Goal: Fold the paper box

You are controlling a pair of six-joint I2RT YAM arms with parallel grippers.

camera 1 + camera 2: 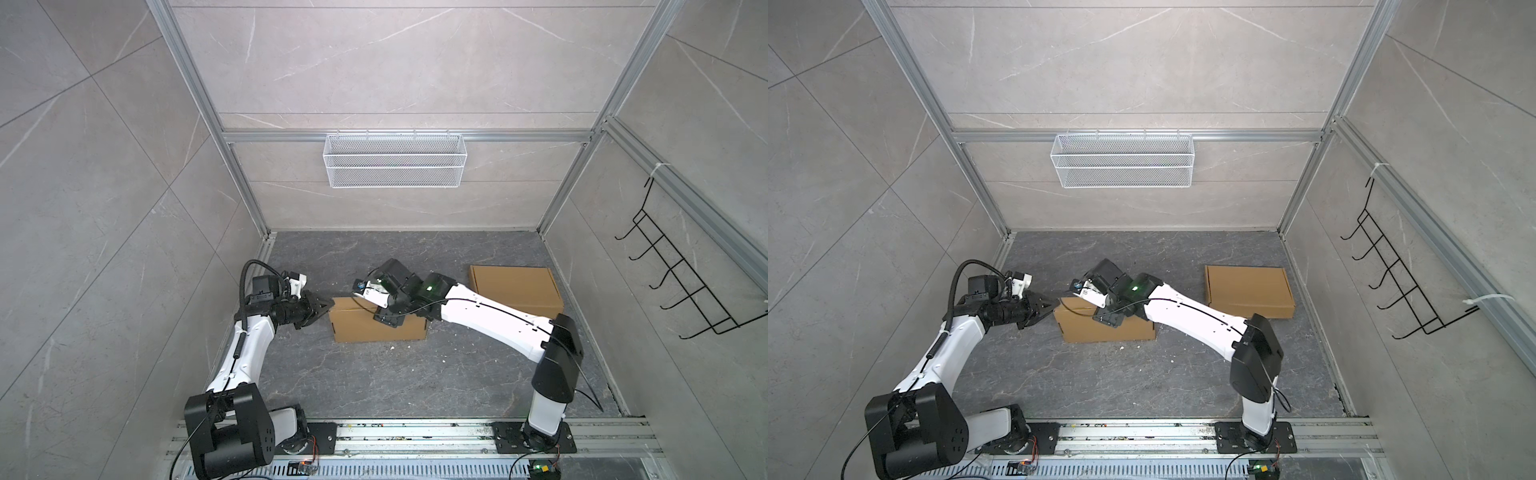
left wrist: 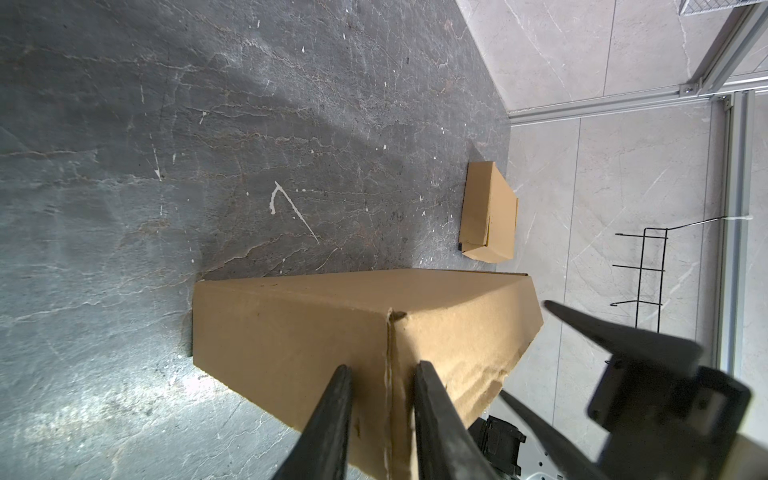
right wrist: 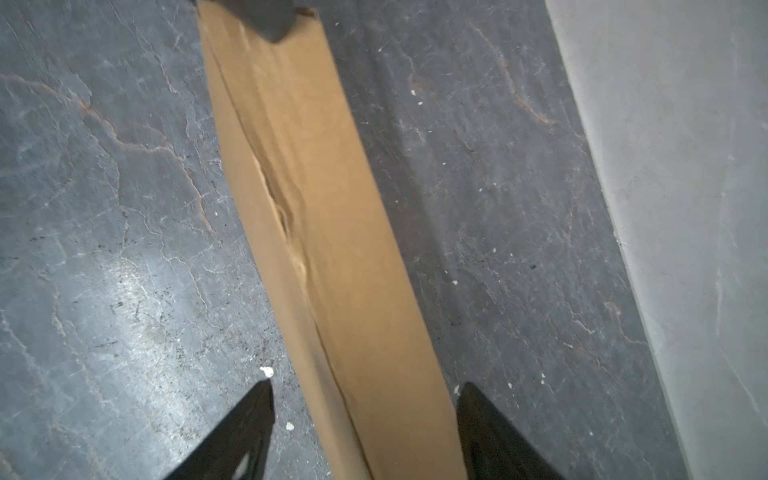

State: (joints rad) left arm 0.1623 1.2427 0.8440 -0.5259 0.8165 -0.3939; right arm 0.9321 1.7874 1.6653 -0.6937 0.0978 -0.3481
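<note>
The paper box (image 1: 376,328) (image 1: 1106,328) is a brown cardboard carton lying closed on the dark floor. My left gripper (image 1: 328,305) (image 1: 1054,307) sits at the box's left far corner. In the left wrist view its jaws (image 2: 382,368) stand narrow, one finger on each side of the box's (image 2: 291,328) corner crease, touching the cardboard. My right gripper (image 1: 388,320) (image 1: 1108,318) hangs over the box's top from the right. In the right wrist view it (image 3: 368,390) is open, its fingers well clear on either side of the box's (image 3: 332,249) long narrow face.
A second brown folded box (image 1: 515,291) (image 1: 1248,291) (image 2: 490,212) lies at the back right near the wall. A white wire basket (image 1: 392,160) hangs on the back wall. A black hook rack (image 1: 673,270) hangs on the right wall. Small white crumbs dot the floor.
</note>
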